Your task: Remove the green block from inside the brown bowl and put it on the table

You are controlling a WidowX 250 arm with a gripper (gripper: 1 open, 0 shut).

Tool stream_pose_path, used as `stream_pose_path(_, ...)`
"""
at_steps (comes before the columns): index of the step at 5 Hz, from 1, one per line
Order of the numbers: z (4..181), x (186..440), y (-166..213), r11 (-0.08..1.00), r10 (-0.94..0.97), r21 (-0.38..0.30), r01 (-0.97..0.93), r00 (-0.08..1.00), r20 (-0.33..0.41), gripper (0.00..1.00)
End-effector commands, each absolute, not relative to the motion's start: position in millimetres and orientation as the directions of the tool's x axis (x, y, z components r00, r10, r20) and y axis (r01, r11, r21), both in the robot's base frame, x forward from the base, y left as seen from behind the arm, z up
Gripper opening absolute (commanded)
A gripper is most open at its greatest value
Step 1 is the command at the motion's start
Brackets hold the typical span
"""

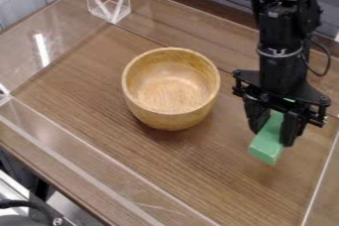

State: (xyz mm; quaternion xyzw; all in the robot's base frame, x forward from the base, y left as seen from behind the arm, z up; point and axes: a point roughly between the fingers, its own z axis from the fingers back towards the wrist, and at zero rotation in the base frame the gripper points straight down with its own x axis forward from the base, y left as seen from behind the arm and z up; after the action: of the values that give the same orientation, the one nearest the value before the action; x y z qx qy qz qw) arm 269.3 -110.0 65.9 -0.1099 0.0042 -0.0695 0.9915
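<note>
The green block [269, 147] stands tilted to the right of the brown bowl [171, 87], with its lower end at or just above the table [119, 161]. My gripper [277, 131] points down over it, its black fingers [257, 123] shut on the block's upper part. The bowl is empty inside, showing only its wood grain. The arm rises from the gripper toward the top right of the view.
Clear plastic walls [59, 32] line the table's edges. A clear plastic stand [109, 4] sits at the back left. Dark cables hang behind the arm at the top right.
</note>
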Motion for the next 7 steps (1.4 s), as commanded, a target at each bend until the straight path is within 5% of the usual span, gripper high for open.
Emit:
stream_pose_path(1,81.8,275.3,-106.8,0.964,-0.126,-0.231,0.135,0.991,0.055,1.0)
stream_pose_path(2,86.3,274.1,-104.2,0.962,-0.125,-0.238,0.134,0.991,0.054,1.0)
stream_pose_path(7,50.2,264.8,-99.2,0.967,-0.116,-0.223,0.123,0.992,0.043,1.0)
